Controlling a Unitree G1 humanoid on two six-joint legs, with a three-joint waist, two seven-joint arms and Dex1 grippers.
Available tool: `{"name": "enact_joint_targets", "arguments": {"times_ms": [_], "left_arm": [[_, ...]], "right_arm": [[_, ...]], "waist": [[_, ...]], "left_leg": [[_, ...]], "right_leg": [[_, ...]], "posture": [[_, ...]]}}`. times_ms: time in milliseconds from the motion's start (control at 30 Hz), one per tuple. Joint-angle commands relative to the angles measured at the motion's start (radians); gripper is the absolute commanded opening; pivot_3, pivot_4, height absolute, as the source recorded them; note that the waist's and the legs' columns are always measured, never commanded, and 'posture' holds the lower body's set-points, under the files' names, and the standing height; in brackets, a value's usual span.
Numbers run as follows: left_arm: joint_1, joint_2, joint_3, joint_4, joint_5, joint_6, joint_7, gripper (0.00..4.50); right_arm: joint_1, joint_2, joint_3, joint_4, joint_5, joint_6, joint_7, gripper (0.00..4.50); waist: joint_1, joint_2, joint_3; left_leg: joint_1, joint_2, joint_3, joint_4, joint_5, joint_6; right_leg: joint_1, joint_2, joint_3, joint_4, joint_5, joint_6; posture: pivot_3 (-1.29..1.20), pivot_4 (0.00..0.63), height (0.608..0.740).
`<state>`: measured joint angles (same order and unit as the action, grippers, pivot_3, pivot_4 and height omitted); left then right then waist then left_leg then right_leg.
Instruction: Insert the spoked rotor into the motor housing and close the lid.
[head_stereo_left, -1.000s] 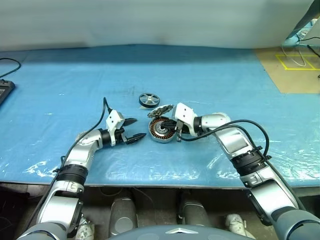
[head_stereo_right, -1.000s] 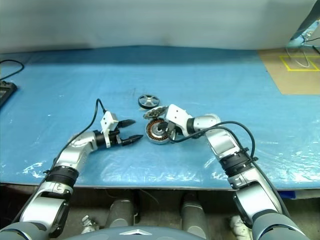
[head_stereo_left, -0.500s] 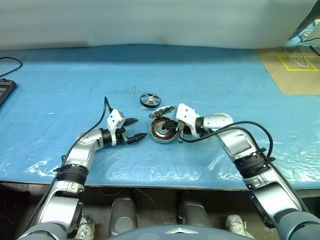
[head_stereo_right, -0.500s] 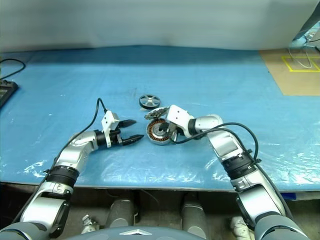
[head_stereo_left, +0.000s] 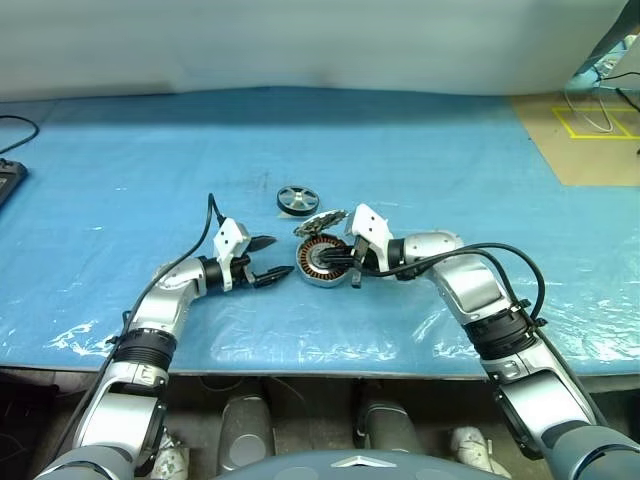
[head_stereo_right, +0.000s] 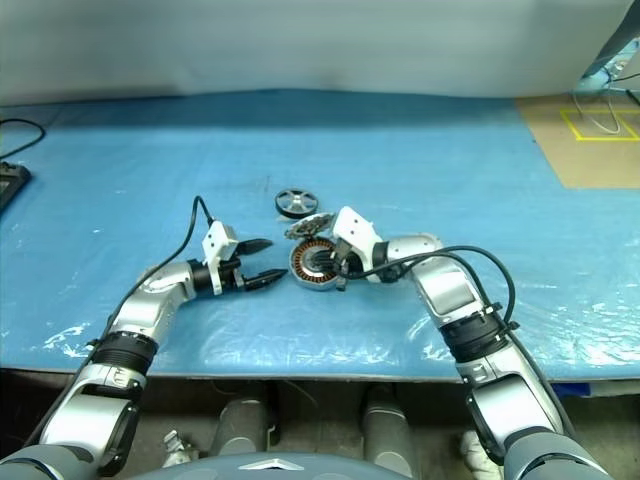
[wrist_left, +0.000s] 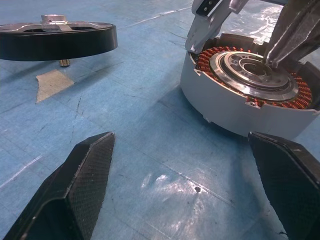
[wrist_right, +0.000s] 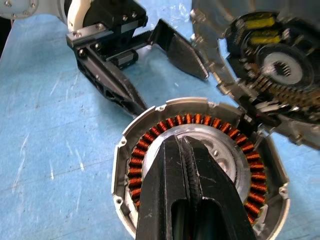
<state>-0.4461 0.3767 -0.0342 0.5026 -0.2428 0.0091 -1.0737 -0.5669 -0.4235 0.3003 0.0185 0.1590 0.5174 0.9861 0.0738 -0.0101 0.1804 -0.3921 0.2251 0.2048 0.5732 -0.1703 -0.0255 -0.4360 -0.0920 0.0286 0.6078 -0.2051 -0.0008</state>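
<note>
The motor housing (head_stereo_left: 318, 264) lies open on the blue sheet, with copper coils (wrist_right: 150, 135) ringing its hub. Its lid (head_stereo_left: 322, 222) stands tilted up at the far rim, patterned inner face (wrist_right: 270, 60) showing. The spoked rotor (head_stereo_left: 298, 198) lies flat just beyond the housing, apart from it, and appears again in the left wrist view (wrist_left: 55, 37). My right gripper (wrist_right: 181, 144) is shut, empty, with its tips over the hub and seeming to touch it. My left gripper (head_stereo_left: 281, 256) is open and empty, just left of the housing (wrist_left: 235, 107).
A dark device with a cable (head_stereo_left: 8, 180) sits at the sheet's far left edge. A brown board with yellow tape (head_stereo_left: 590, 135) lies at the far right. Bare blue sheet (head_stereo_left: 150, 160) spreads left of and beyond the parts.
My right wrist has rolled a little, its shut fingers staying over the housing. The left arm, rotor, housing and lid have not moved.
</note>
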Motion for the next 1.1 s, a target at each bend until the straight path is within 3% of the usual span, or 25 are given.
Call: {"name": "enact_joint_targets", "arguments": {"times_ms": [33, 467, 567, 700, 933, 1100], "left_arm": [[0.006, 0.007, 0.008, -0.02, -0.007, 0.003, 0.004, 4.5], [-0.165, 0.064, 0.038, 0.144, 0.005, -0.023, -0.001, 4.5], [-0.233, 0.064, 0.031, 0.21, 0.013, -0.033, -0.026, 3.83], [-0.361, 0.067, 0.014, 0.316, 0.043, -0.067, -0.072, 2.47], [-0.646, 0.056, -0.035, 0.588, 0.146, -0.134, -0.174, 2.47], [-0.813, 0.034, -0.094, 0.752, 0.267, -0.172, -0.159, 2.47]], "right_arm": [[-0.026, -0.003, -0.037, -0.052, 0.033, 0.007, 0.001, 0.03], [0.111, -0.107, -0.139, -0.201, 0.084, 0.071, -0.039, 0.03], [0.134, -0.117, -0.166, -0.216, 0.087, 0.076, -0.066, 0.0], [0.16, -0.127, -0.191, -0.219, 0.085, 0.071, -0.098, 0.0], [0.205, -0.13, -0.206, -0.238, 0.091, 0.055, -0.126, 0.0], [0.224, -0.12, -0.194, -0.245, 0.082, 0.035, -0.146, 0.0]], "waist": [[0.0, 0.0, 0.0], [0.007, 0.0, 0.0], [0.008, 0.0, 0.0], [0.013, 0.0, 0.0], [0.026, 0.0, 0.0], [0.026, 0.0, 0.0]], "left_leg": [[0.0, 0.0, 0.0, 0.0, 0.0, 0.0], [-0.002, 0.0, 0.0, 0.0, 0.0, 0.0], [-0.002, -0.001, 0.0, 0.001, 0.0, 0.0], [-0.002, -0.001, 0.0, 0.0, 0.0, 0.0], [-0.004, -0.001, -0.001, 0.001, 0.0, 0.0], [-0.005, -0.002, -0.001, 0.001, 0.0, 0.0]], "right_leg": [[0.0, 0.0, 0.0, 0.0, 0.0, 0.0], [-0.001, 0.0, 0.0, 0.0, 0.0, 0.0], [-0.001, 0.0, 0.0, 0.0, 0.0, 0.0], [-0.001, 0.0, 0.0, 0.0, 0.0, 0.0], [-0.002, 0.0, 0.0, 0.0, 0.0, 0.0], [-0.002, 0.0, -0.001, 0.0, 0.0, 0.0]], "posture": [[0.0, 0.15, 0.74], [0.0, 0.15, 0.74], [0.0, 0.15, 0.74], [0.0, 0.15, 0.74], [0.0, 0.15, 0.74], [0.0, 0.15, 0.74]]}}
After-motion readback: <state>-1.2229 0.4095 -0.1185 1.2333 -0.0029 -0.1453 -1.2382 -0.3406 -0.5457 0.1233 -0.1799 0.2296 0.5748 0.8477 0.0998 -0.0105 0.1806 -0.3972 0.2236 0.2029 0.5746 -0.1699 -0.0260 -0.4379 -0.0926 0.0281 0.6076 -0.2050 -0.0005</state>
